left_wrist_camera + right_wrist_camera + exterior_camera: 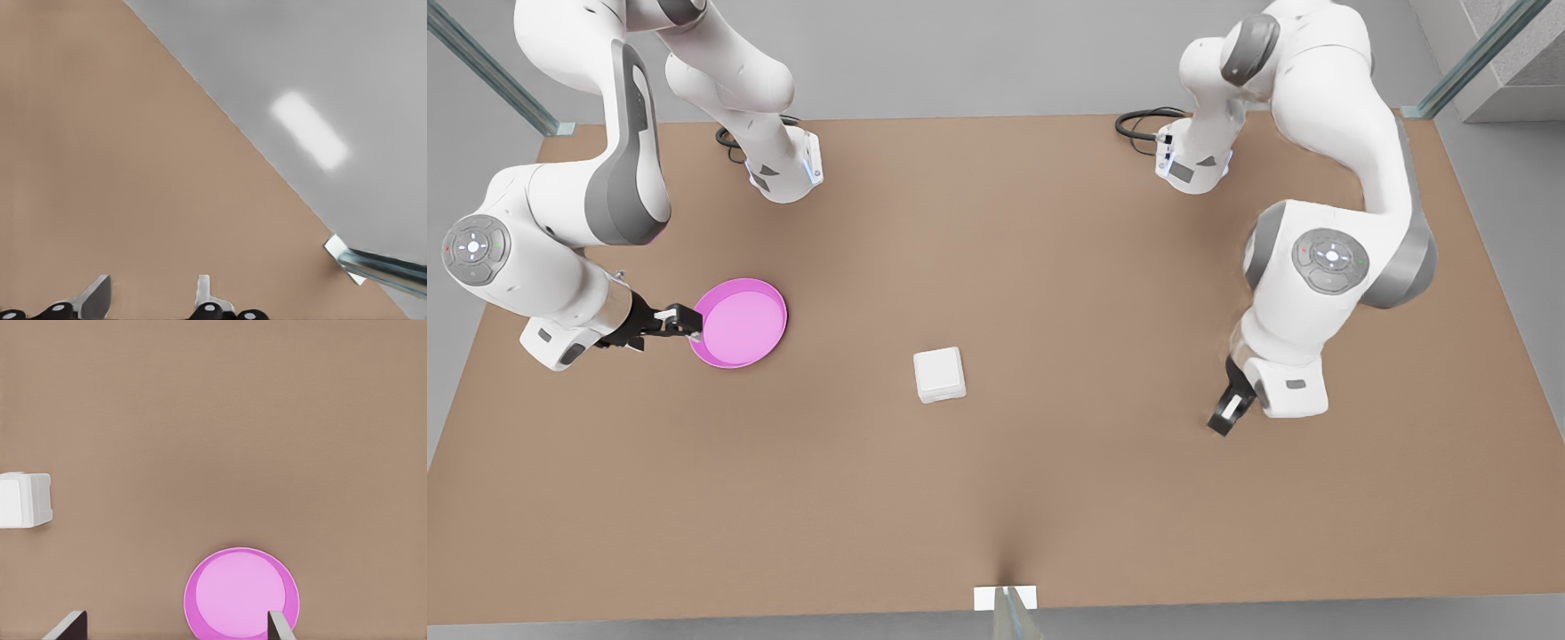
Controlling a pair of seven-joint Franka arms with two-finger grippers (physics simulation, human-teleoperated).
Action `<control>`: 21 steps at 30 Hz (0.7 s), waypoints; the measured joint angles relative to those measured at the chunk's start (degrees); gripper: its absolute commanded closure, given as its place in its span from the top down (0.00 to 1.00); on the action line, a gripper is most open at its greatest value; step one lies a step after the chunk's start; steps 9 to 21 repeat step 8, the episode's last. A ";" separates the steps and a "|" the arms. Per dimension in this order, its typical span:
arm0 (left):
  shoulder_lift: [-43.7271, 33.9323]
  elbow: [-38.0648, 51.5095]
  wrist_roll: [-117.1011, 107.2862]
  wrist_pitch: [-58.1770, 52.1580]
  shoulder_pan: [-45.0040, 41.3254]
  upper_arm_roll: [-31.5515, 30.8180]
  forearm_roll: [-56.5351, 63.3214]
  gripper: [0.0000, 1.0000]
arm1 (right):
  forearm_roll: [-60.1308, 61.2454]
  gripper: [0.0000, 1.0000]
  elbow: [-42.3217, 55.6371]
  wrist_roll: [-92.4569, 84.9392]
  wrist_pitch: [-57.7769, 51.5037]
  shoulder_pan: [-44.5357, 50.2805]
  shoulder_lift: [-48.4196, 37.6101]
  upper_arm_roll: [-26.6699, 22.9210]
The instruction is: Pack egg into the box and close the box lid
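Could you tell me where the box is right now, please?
In the front view the box sits shut near the table's middle, apart from the pink plate toward that view's left.

A flat matte brown rectangular tabletop (pixel 1049 498) fills the scene, surrounded by smooth grey floor (pixel 960 62). Slanting glassy metal struts (pixel 1472 62) rise at its far corners.

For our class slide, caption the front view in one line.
Closed box mid-table; right gripper at pink plate, left gripper waiting.
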 measured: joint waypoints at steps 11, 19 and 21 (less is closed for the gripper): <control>-18.59 -30.50 23.63 3.81 0.53 6.66 -7.72 1.00 | -0.07 1.00 0.20 -0.45 0.31 0.70 -0.15 0.09; -18.59 -30.50 23.63 3.81 0.53 6.66 -7.72 1.00 | -0.07 1.00 0.20 -0.45 0.31 0.70 -0.15 0.09; -18.59 -30.50 23.63 3.81 0.53 6.66 -7.72 1.00 | -0.07 1.00 0.20 -0.45 0.31 0.70 -0.15 0.09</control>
